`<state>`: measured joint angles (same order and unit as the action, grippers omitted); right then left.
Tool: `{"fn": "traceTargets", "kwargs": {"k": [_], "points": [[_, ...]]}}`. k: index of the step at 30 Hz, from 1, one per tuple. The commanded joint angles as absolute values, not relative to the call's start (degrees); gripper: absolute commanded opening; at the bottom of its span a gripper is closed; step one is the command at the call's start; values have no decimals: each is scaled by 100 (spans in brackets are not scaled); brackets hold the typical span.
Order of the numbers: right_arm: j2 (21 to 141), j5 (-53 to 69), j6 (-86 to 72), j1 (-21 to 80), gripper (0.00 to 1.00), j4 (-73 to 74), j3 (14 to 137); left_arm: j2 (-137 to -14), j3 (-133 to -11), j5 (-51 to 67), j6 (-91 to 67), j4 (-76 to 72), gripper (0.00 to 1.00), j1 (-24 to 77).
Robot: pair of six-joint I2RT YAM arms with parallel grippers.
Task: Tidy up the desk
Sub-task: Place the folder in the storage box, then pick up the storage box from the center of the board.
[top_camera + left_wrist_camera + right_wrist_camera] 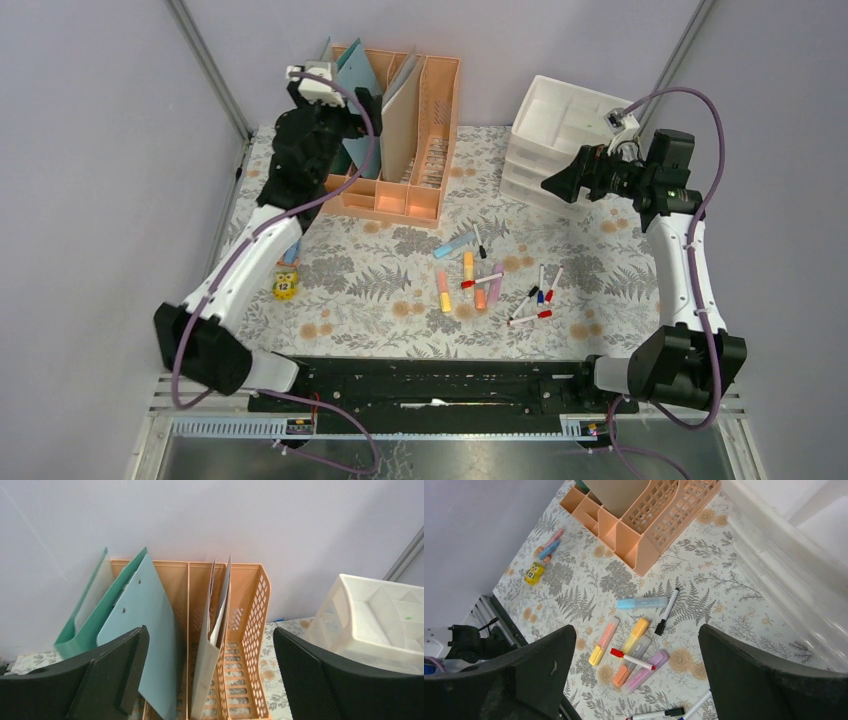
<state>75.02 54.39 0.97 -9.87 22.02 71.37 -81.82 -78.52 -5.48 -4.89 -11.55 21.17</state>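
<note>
Closest in, the left claw (208, 642) is seen spread wide with nothing gripped, poised just before the peach file rack (250, 630). The right claw (636, 635) is likewise fully parted and empty, raised near the white drawer unit (560, 130). Beneath both, the fern-printed surface (350, 270) is stretched from the arm bases to the back wall. Loose highlighters and markers (490, 282) are scattered mid-cloth, and a small yellow toy (286, 286) is parked near its left edge.
</note>
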Motion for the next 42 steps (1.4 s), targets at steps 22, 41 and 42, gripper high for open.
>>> {"fn": "traceTargets", "kwargs": {"k": [22, 41, 42], "points": [[9184, 3942, 3096, -957, 100, 5662, 10640, -4821, -5010, 501, -3645, -360, 99, 2046], [10658, 1846, 4400, 262, 87, 5842, 11966, -5014, -4258, 1941, -5356, -1229, 99, 2042], [10740, 1813, 4441, 265, 86, 5844, 12034, -5002, -4236, 1953, -5379, -1237, 99, 2045]]}}
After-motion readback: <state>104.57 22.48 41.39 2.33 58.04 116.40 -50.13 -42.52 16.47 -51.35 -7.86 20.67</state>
